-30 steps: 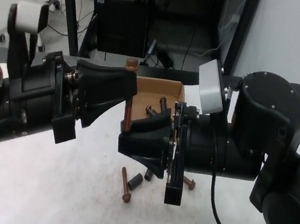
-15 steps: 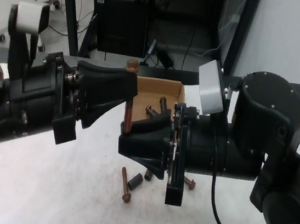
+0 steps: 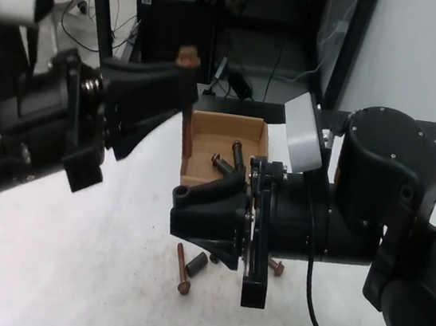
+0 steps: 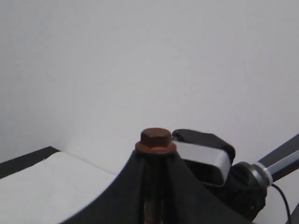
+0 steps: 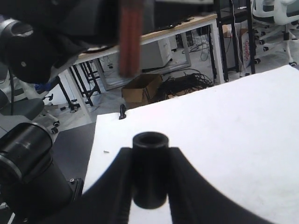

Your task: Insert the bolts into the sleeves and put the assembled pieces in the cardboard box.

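Observation:
My left gripper [image 3: 186, 86] is shut on a rusty bolt [image 3: 187, 119] held upright, head on top; the left wrist view shows that hexagonal head [image 4: 155, 140] just above the closed fingertips. My right gripper [image 3: 188, 203] is shut on a black sleeve [image 5: 149, 175], bore facing up. The bolt's shaft [image 5: 131, 37] hangs above the sleeve, clear of it and slightly to one side. The cardboard box [image 3: 227, 122] lies just behind both grippers, with assembled pieces [image 3: 231, 158] inside.
Under the right gripper, the white table holds a loose bolt [image 3: 181, 269], a black sleeve [image 3: 197, 263] and another bolt [image 3: 273, 266]. The two arms crowd the middle of the bench. Open table lies at the front left.
My left arm has lifted the bolt up and back, so its tip now hangs well above the sleeve. The right gripper with the sleeve has dropped slightly.

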Available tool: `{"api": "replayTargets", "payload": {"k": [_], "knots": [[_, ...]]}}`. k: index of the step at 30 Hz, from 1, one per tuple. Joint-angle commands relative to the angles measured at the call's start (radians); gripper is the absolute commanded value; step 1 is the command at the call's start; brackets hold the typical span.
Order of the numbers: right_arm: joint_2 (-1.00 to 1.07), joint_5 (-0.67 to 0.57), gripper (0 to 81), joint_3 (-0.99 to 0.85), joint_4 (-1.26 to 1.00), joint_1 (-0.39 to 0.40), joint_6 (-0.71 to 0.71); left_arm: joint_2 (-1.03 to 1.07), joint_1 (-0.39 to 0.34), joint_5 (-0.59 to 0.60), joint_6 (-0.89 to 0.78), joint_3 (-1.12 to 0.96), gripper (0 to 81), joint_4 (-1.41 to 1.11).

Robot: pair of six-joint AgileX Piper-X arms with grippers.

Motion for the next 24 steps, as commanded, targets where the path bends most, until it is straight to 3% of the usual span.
{"api": "replayTargets", "payload": {"k": [1,24], "knots": [[-0.007,-0.013,0.8,-0.008,0.007,-0.001,-0.015,-0.009,-0.001,-0.004,-0.053,-0.006,0.1,-0.057],[-0.007,-0.013,0.8,-0.008,-0.134,-0.001,0.039,-0.009,-0.001,0.024,0.059,-0.004,0.1,0.078]]}}
